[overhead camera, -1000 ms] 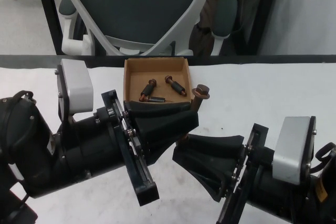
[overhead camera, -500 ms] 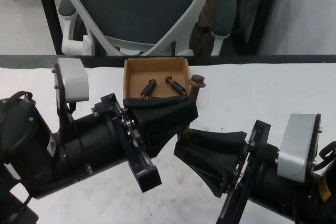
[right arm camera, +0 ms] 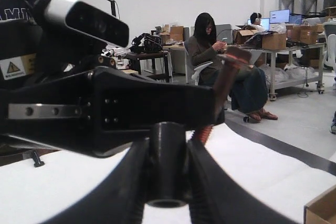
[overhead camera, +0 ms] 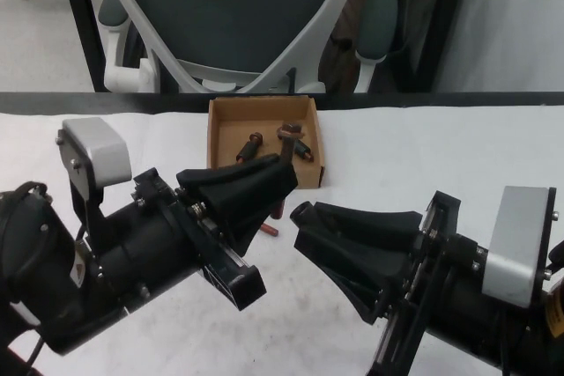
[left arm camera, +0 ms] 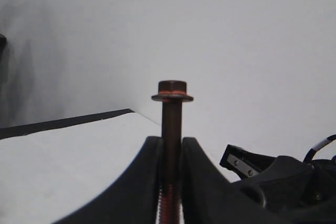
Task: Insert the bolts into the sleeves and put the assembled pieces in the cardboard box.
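My left gripper is shut on a copper bolt, which stands upright between the fingers with its flanged head above them. The threaded end pokes out below. My right gripper is shut on a black sleeve, open bore toward the camera, just right of the bolt's threads and apart from them. The right wrist view has the left gripper's black body close ahead, with the bolt slanting behind the sleeve. The cardboard box sits at the bench's far edge and holds three assembled pieces.
White cloth covers the bench. A black strip runs along the far edge, with an office chair behind it. A small dark piece lies on the cloth beyond the left arm. A corner of the box lies close to the right gripper.
The left gripper has carried the bolt left and slightly up, away from the box's right side. The gap between the bolt and the right gripper has widened; the right arm has shifted slightly right.
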`<action>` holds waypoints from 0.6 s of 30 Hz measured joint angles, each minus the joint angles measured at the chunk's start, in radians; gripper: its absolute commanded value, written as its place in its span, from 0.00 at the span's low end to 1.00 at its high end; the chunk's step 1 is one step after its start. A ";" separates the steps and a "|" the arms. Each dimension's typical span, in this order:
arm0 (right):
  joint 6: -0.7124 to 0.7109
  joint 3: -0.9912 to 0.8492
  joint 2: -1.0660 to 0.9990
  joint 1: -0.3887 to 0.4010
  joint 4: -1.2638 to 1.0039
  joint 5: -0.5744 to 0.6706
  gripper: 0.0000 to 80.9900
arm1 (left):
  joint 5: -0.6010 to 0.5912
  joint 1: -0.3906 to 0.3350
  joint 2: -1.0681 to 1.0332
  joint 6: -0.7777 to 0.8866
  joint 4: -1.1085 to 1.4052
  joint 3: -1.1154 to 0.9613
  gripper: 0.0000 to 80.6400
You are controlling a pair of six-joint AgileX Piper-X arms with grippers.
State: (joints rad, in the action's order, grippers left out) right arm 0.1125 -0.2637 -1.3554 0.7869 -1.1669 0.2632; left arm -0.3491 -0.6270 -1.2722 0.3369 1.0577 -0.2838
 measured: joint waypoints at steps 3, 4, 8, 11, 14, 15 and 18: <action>0.006 0.000 0.000 0.000 -0.007 0.000 0.00 | 0.004 -0.005 0.000 0.000 0.007 0.000 0.01; 0.011 0.000 0.000 0.000 -0.008 0.000 0.00 | 0.003 -0.004 0.000 0.000 0.009 0.000 0.01; 0.021 0.000 0.000 0.000 -0.007 0.000 0.00 | 0.010 -0.007 0.000 0.000 0.020 0.000 0.01; 0.023 0.000 0.000 0.000 -0.007 0.000 0.00 | 0.010 -0.007 0.000 0.000 0.028 0.002 0.01; 0.023 0.000 0.000 0.000 -0.007 0.000 0.00 | 0.019 -0.007 0.000 0.000 0.063 0.012 0.01; 0.023 0.000 0.000 0.000 -0.005 0.000 0.00 | 0.028 -0.007 0.000 0.000 0.090 0.023 0.01; 0.023 0.000 0.000 0.000 0.009 0.000 0.00 | 0.067 -0.007 0.000 0.000 0.195 0.067 0.01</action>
State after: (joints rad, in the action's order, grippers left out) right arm 0.1357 -0.2637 -1.3554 0.7869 -1.1578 0.2632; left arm -0.2817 -0.6340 -1.2722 0.3367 1.2529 -0.2167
